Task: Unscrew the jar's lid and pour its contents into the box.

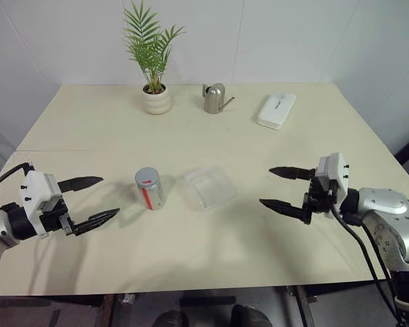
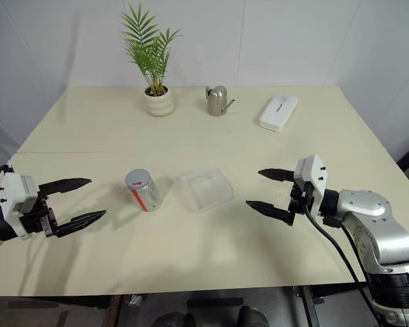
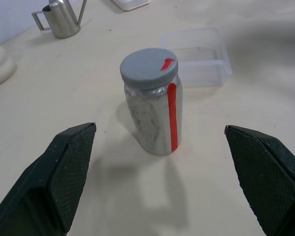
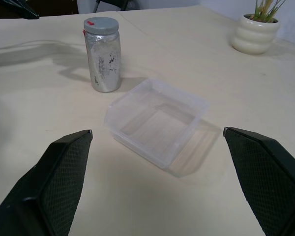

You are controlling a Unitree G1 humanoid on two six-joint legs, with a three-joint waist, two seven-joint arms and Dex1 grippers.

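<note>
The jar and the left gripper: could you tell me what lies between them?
Nothing but bare tabletop lies between the jar and the open left gripper, as the left wrist view shows.

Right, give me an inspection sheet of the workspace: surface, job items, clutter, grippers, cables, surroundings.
Surface: pale table, flat, no spills seen.
Job's things: jar upright, lid still on; contents cannot be made out; box beside it, apart, looks empty.
Clutter: potted plant, metal watering can and white case along the far edge.
Grippers: left gripper open, facing the jar; right gripper open, facing the box; neither touches anything.
Cables: black cable along the right arm, another at the left wrist.
Surroundings: white wall behind.
</note>
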